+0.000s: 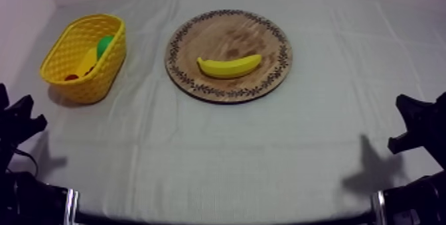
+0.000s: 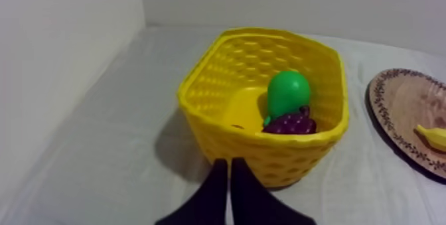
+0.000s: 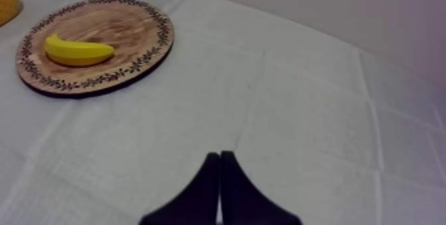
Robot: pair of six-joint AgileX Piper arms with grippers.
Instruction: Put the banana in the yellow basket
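Observation:
A yellow banana (image 1: 229, 66) lies on the round wooden board (image 1: 229, 28) with a patterned rim at the table's middle back. The yellow basket (image 1: 61, 46) stands at the back left. My left gripper (image 1: 25, 118) is raised at the left edge, its fingers together as a narrow wedge (image 2: 229, 174) just in front of the basket (image 2: 312, 145). My right gripper (image 1: 406, 125) is raised at the right edge, also shut on nothing (image 3: 220, 164), well clear of the board (image 3: 133, 65) and the banana (image 3: 76, 50). The banana's tip (image 2: 433, 137) and the board's rim (image 2: 388, 101) sit beside the basket.
Inside the basket lie a green pear (image 2: 288, 93), a dark bunch of grapes (image 2: 291, 123) and a small red fruit (image 1: 71, 77). The grey-white cloth (image 1: 225, 154) covers the table. A pale wall (image 2: 60, 55) stands close to the left of the basket.

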